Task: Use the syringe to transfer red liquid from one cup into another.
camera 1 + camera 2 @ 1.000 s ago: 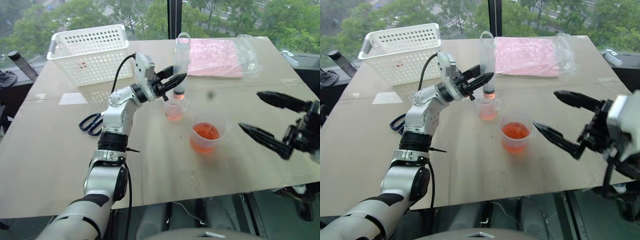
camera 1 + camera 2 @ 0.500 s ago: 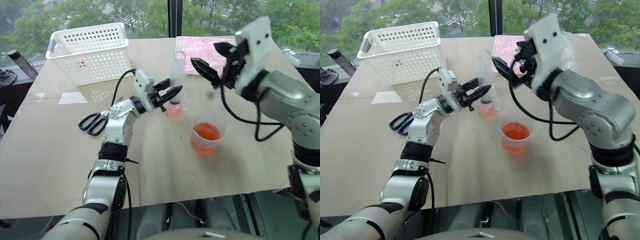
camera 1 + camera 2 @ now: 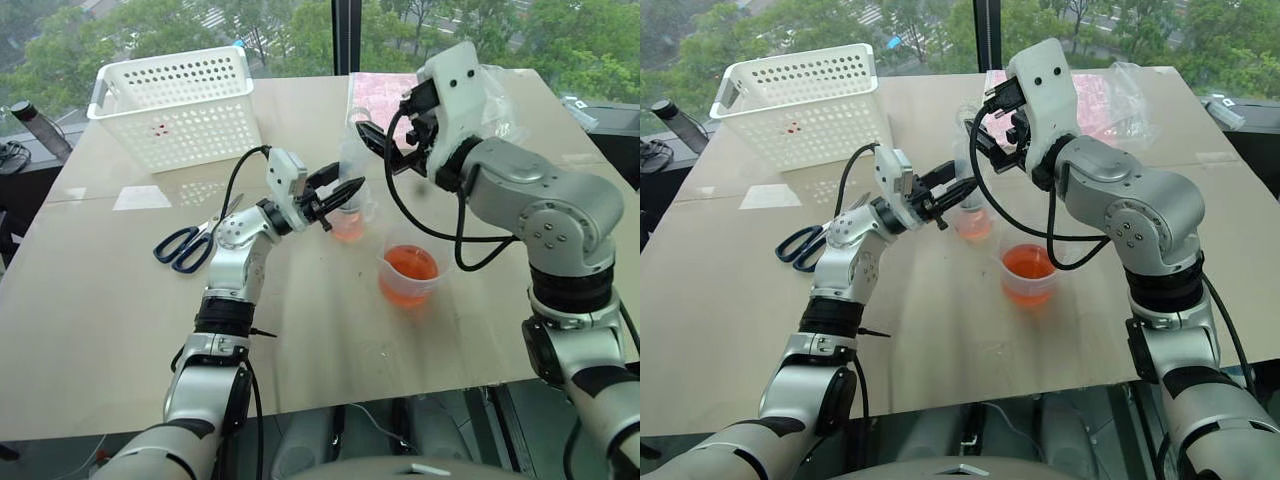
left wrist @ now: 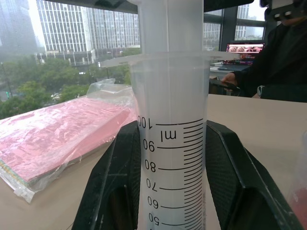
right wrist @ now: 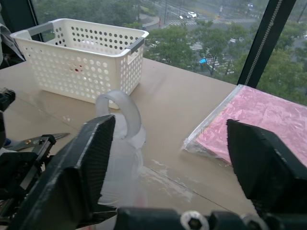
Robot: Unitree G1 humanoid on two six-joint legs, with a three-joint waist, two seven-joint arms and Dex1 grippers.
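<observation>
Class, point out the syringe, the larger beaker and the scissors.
syringe point(image 4: 170, 143): left wrist view, graduated barrel.
larger beaker point(image 3: 409, 275): left eye view, its red liquid-filled body.
scissors point(image 3: 182, 246): left eye view, dark handles.

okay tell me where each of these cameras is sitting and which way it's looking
Head eyes: look forward and down over the table; both arms show.
Left wrist: looks along the left pincer, shut on the syringe.
Right wrist: looks along the open right pincer at the syringe's ring top.
Shared: both wrist views show the pink sheets; the basket shows from head and right wrist.
</observation>
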